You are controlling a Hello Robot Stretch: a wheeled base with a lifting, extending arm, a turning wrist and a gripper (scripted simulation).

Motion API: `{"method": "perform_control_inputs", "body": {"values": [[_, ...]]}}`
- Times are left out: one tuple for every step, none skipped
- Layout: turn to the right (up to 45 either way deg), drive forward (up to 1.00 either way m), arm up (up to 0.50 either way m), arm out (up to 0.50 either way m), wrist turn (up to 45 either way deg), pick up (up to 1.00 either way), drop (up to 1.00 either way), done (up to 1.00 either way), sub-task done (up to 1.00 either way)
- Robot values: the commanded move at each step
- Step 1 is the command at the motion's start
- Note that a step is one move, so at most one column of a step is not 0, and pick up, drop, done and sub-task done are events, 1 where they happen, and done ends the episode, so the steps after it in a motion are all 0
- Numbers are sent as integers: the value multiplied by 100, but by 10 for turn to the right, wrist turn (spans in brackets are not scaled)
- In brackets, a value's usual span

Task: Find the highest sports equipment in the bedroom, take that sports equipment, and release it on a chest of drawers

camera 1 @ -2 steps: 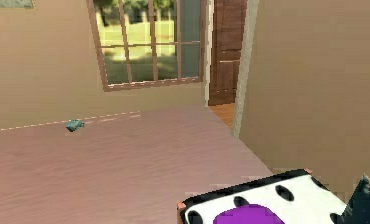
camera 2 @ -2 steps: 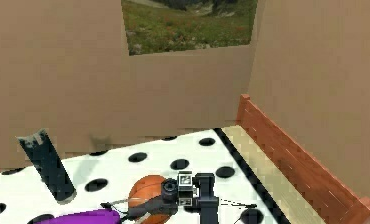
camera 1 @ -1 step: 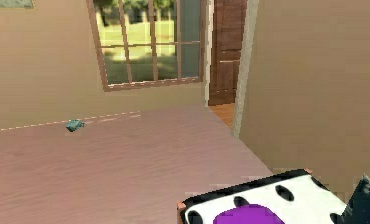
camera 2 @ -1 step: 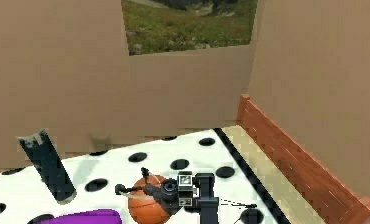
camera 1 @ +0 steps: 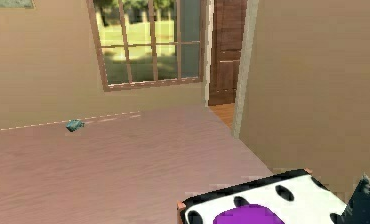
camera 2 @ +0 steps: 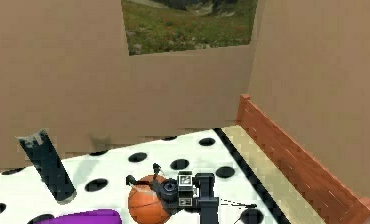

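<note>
One orange basketball on the one spotted bed, near side, at the jaws; cannot tell whether apart, together or holding. One dark cylinder left.

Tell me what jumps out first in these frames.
The orange basketball lies on the white, black-spotted bed cover low in the arm side view. The end effector is up against it, and whether it holds the ball can't be told. Next come the big wood-framed window at the top of the forward view and the landscape picture on the wall above the bed.
</note>
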Motion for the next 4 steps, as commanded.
{"method": "perform_control_inputs", "body": {"values": [[0, 0, -30, 0, 0, 0, 0, 0, 0], [0, 0, 0, 0, 0, 100, 0, 0, 0], [0, 0, 10, 0, 0, 0, 0, 0, 0], [0, 0, 46, 0, 0, 0, 0, 0, 0]]}}
